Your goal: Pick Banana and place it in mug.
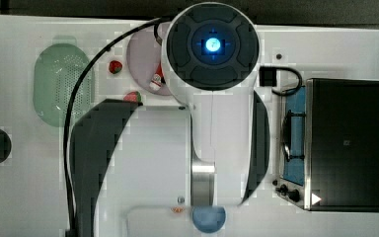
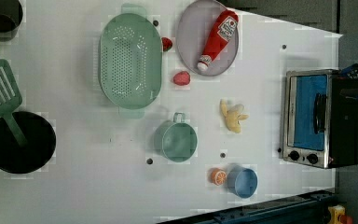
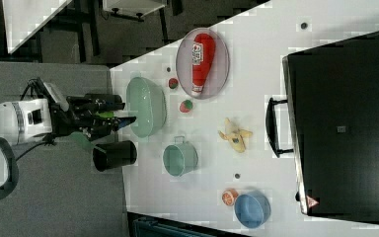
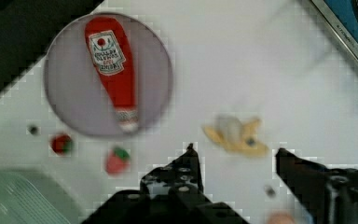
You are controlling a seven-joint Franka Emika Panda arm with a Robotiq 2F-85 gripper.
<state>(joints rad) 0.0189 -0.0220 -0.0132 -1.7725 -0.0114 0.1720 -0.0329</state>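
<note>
The banana (image 2: 233, 116) is a pale-yellow peeled piece lying on the white table between the mug and the toaster oven; it is also in the right view (image 3: 235, 134) and the wrist view (image 4: 235, 135). The mint-green mug (image 2: 176, 140) stands upright with its handle toward the colander, seen too in the right view (image 3: 180, 158). My gripper (image 4: 235, 156) is open with nothing between its fingers, well above the table, and the banana lies just beyond the fingertips. In the right view the gripper (image 3: 126, 119) hangs high over the colander's side. In the top view the arm (image 1: 212, 44) covers the table's middle.
A green colander (image 2: 130, 60), a grey plate (image 2: 191, 46) with a ketchup bottle (image 2: 216, 39) and two strawberries (image 2: 182, 78) lie beyond the mug. An orange slice (image 2: 218, 176) and blue bowl (image 2: 243, 182) sit near the front edge. A toaster oven (image 2: 319, 116) stands beside the banana.
</note>
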